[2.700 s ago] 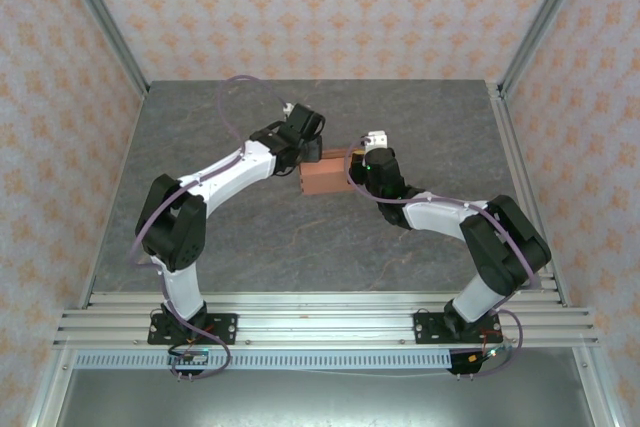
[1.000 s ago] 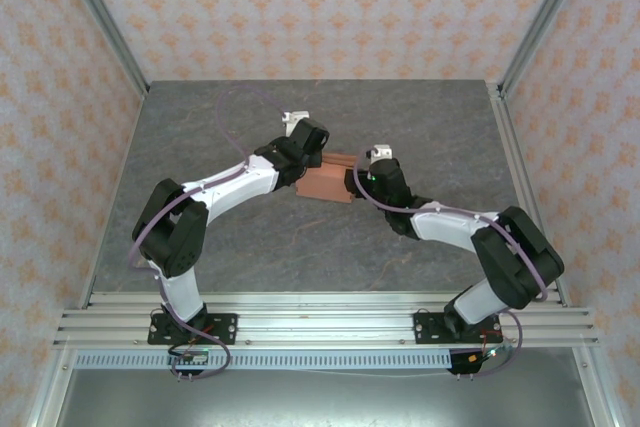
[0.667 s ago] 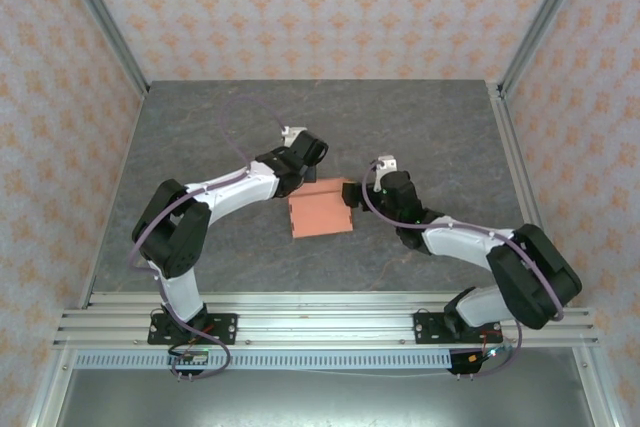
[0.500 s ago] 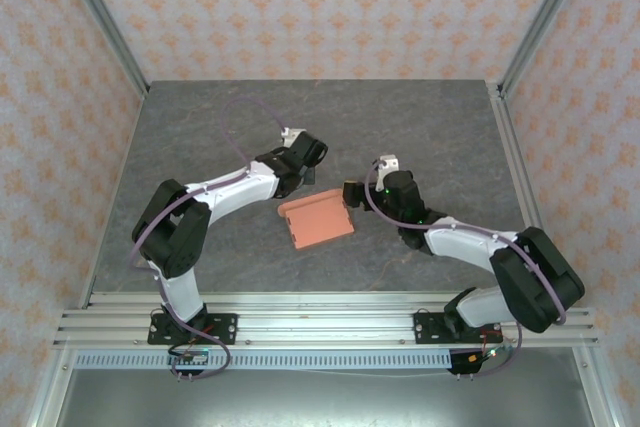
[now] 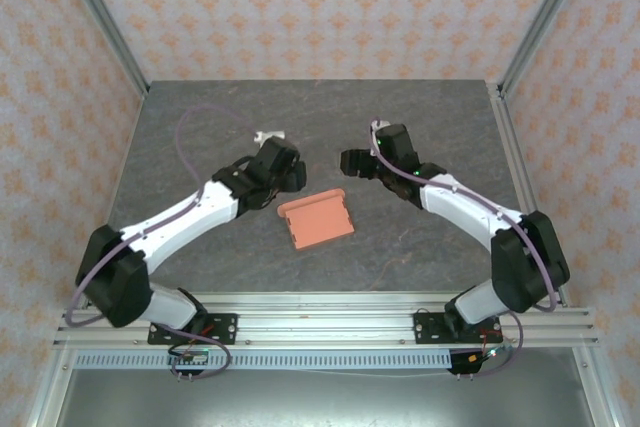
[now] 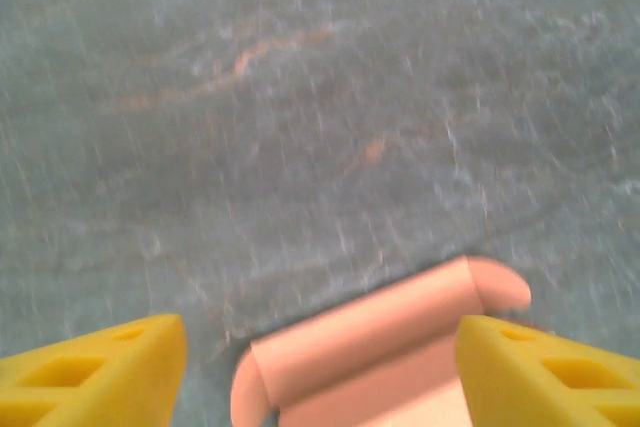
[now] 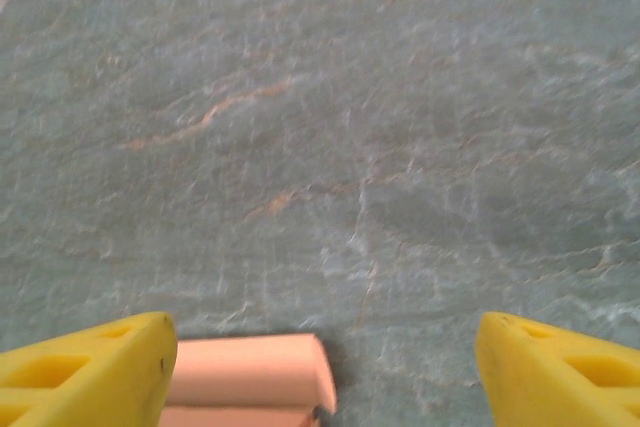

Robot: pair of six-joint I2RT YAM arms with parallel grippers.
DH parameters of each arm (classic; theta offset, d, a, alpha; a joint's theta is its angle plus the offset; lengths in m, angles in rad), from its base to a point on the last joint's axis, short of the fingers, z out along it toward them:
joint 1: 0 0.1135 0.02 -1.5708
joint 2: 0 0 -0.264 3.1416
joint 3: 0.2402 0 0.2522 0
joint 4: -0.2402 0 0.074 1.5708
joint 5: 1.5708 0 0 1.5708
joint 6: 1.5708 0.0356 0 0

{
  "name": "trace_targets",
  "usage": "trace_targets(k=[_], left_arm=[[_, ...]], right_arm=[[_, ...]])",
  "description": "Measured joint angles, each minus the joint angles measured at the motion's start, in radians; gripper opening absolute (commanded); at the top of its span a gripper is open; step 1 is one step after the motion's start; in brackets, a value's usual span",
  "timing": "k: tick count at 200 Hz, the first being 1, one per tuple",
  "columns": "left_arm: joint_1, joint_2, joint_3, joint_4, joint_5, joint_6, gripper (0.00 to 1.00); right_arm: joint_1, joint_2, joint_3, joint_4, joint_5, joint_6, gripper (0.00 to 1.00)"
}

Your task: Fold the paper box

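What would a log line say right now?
paper box: lying on table | left gripper: open, off box | right gripper: open, off box

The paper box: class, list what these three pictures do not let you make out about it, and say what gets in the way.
1. Top external: the paper box is too small to tell whether its flaps are tucked in.
2. Left wrist: blurred, and the bottom edge cuts the box off past one rounded end.
3. Right wrist: the bottom edge cuts it off, and a yellow finger covers its left end.
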Motion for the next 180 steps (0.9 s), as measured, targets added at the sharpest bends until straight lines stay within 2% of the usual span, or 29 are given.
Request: trace_targets(k=[39,65,120,152,170,180], left_arm=[[0.000,-0.031,-0.256,0.064,0.223,-0.140,0.80],[0.000,0.027,-0.299,0.121,0.309,-0.198,0.80],[0.008,0.132,-0.270,0.272,0.384,-0.259,0.72],[0.035,0.143,-0.269,0.309,0.405,-0.277,0.60],[0.042,0.154,-0.268,0.330,0.412,-0.283,0.60],[0.044,0.161,-0.268,0.343,0.415,-0.286,0.66]], right_arm=[[0.000,0.016,-0.006,-0.136,-0.137,0.037,0.74],[0.001,0.041,-0.033,-0.175,-0.187,0.059,0.72],[0.046,0.196,-0.018,-0.190,-0.194,0.075,0.66],[0.048,0.230,0.016,-0.202,-0.166,0.084,0.61],[0.048,0.245,0.031,-0.201,-0.162,0.090,0.60],[0.048,0.250,0.036,-0.197,-0.160,0.092,0.60]])
